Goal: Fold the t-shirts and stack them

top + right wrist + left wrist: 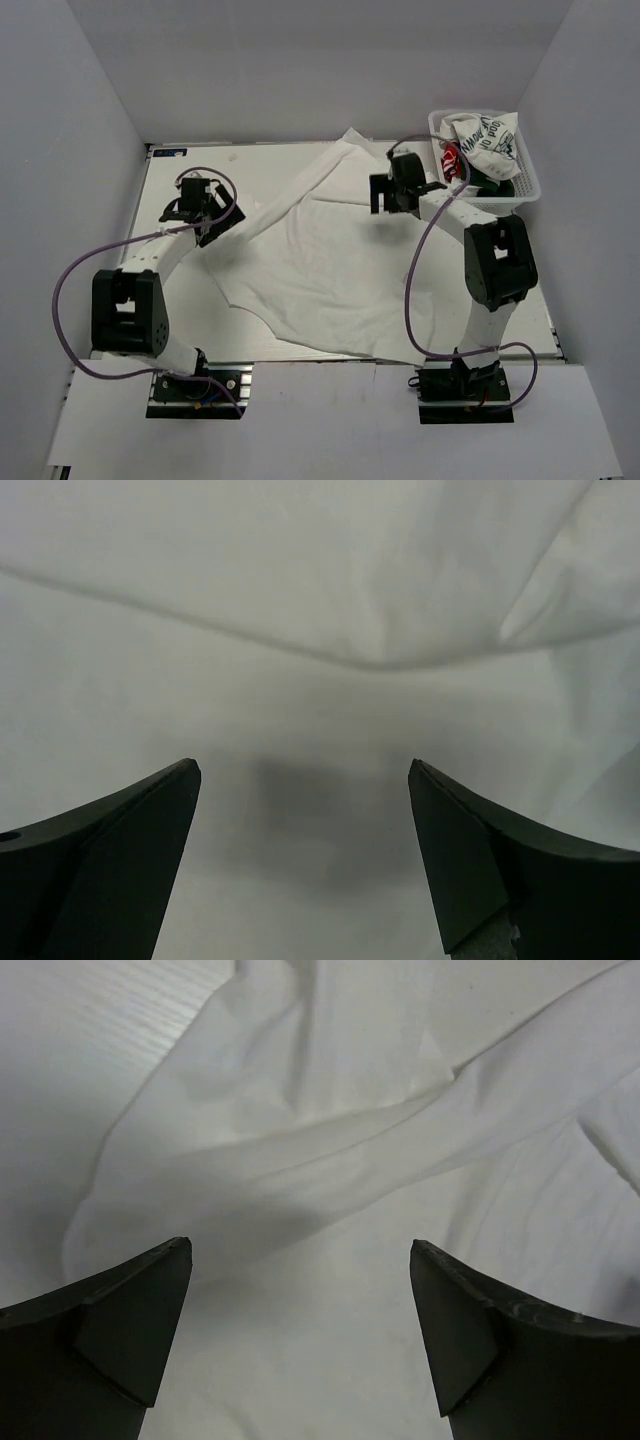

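A white t-shirt [320, 260] lies spread and wrinkled across the middle of the table. My left gripper [197, 207] is open and empty over the shirt's left edge; in the left wrist view [300, 1290] a folded ridge of white cloth [330, 1160] runs just beyond the fingertips. My right gripper [392, 192] is open and empty over the shirt's far right part; the right wrist view [303, 820] shows flat white cloth [300, 600] with a crease above it.
A white basket [525, 180] stands at the far right with crumpled printed shirts [485, 140] in it. White walls enclose the table on three sides. Purple cables loop beside both arms.
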Robot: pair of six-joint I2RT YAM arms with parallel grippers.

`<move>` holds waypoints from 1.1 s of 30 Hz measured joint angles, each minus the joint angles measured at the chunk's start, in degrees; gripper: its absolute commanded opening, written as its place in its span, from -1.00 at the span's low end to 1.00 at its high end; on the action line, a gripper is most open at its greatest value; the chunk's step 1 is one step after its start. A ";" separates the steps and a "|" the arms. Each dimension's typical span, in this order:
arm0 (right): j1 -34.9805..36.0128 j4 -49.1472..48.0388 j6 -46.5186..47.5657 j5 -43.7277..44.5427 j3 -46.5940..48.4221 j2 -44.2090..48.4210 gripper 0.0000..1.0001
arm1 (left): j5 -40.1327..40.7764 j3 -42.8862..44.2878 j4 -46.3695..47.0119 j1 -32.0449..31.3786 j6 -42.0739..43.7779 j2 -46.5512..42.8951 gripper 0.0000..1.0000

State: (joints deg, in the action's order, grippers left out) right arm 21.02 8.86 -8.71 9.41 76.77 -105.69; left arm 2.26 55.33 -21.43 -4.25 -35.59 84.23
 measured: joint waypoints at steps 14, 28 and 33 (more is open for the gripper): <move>0.66 0.85 -3.58 -7.02 -12.90 0.31 0.81 | -1.33 27.36 3.50 -0.94 0.59 34.42 1.00; 22.40 -1.36 -2.40 -15.21 -25.46 10.84 0.81 | 8.39 84.46 -8.72 2.40 -1.07 69.11 1.00; 33.24 3.45 -1.14 -18.40 -25.46 13.03 0.81 | 2.10 83.36 -2.08 3.43 -3.85 69.40 1.00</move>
State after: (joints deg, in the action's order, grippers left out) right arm 54.26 12.32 -9.85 -8.99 51.31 -92.66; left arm 4.36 138.69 -23.51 -0.82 -39.44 153.62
